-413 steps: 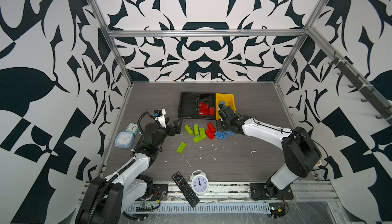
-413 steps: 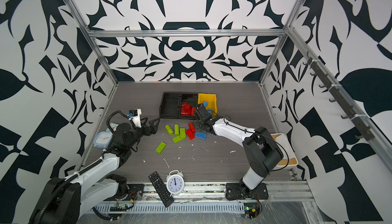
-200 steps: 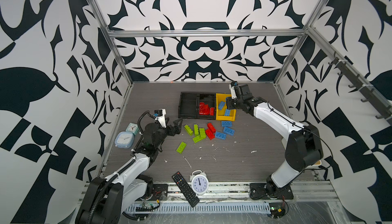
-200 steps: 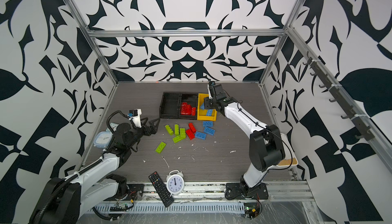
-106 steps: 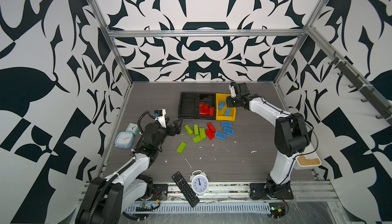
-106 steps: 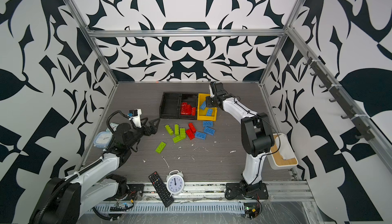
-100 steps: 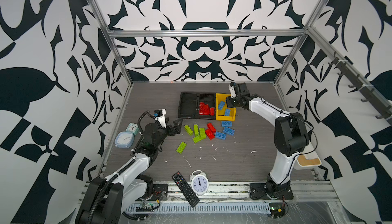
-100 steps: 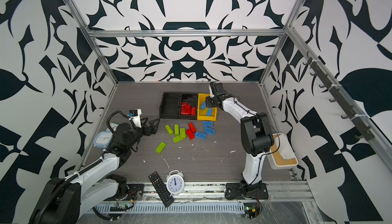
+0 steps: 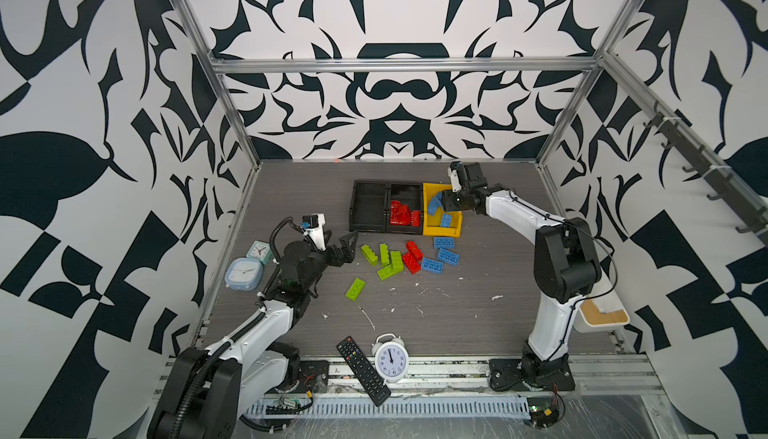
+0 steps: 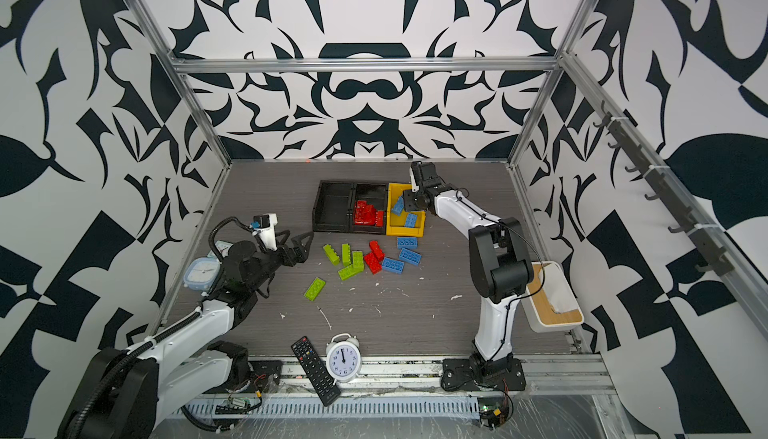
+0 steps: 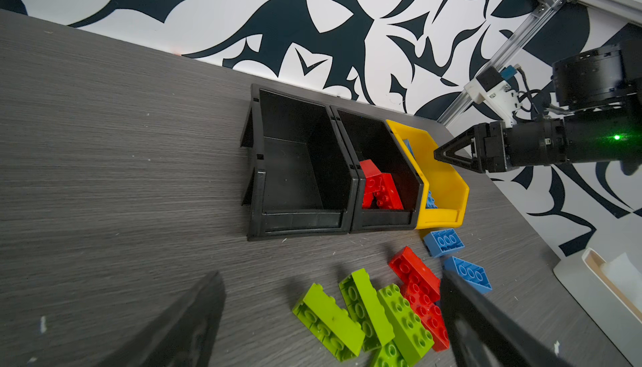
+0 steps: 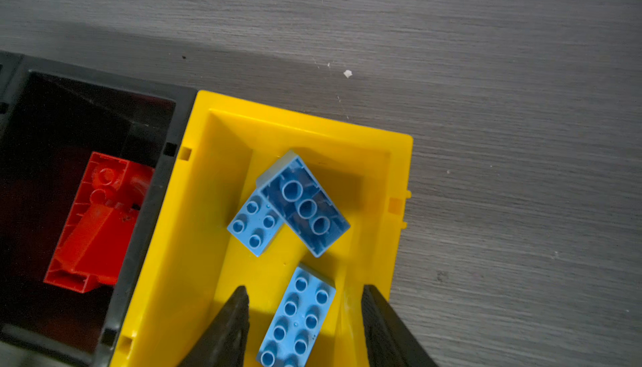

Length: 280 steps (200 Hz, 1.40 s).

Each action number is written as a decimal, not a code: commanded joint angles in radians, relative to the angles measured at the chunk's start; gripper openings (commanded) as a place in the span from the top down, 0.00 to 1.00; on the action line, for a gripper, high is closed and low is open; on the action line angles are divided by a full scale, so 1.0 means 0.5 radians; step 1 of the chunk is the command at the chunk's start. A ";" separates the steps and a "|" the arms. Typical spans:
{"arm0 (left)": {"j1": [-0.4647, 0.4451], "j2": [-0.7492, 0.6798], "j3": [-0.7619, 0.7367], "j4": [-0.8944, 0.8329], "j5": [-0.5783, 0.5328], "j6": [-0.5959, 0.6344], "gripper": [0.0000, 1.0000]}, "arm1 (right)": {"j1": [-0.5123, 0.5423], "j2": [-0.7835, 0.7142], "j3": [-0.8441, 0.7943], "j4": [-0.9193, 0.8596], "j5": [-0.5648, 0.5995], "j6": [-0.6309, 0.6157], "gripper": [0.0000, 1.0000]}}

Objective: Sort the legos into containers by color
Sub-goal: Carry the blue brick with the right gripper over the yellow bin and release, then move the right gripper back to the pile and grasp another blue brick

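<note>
"Hovering above the yellow bin (image 12: pixel 215 174), the right gripper (image 12: pixel 305 288) has its jaws apart," says Mara. "Yellow plastic shows on either side of the blue eight-stud brick (image 12: pixel 298 316) lying under them, so it grips nothing."

"What else lies in that bin?" asks Tom.

"An upside-down blue brick (image 12: pixel 305 209), resting partly over a blue four-stud brick (image 12: pixel 253 224). All three are inside the yellow bin."

"And outside it?"

"In both top views, three more blue bricks (image 9: pixel 444 242) lie on the grey table (image 9: pixel 478 291) just in front of the yellow bin's low lip. Two red bricks (image 9: pixel 411 255) touch each other a little farther out from it. The lime green bricks (image 9: pixel 388 266) cluster beyond those, and one green brick (image 9: pixel 355 289) lies alone, farthest from the bin."

"The sorted red ones?"

"The red pieces (image 9: pixel 401 216) are piled in the black bin (image 9: pixel 405 230) that touches the yellow bin's side. A second black bin (image 9: pixel 368 228) stands on that one's other side."

"And the other arm?"

"The left gripper (image 9: pixel 348 247) is spread wide and holds nothing. It is well apart from the yellow bin, past the green cluster, pointing toward the bricks."
</note>
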 commanded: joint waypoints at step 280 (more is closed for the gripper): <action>-0.004 -0.012 0.002 0.030 0.008 0.016 0.01 | 0.685 -0.408 -0.474 -0.653 -0.240 -0.818 0.39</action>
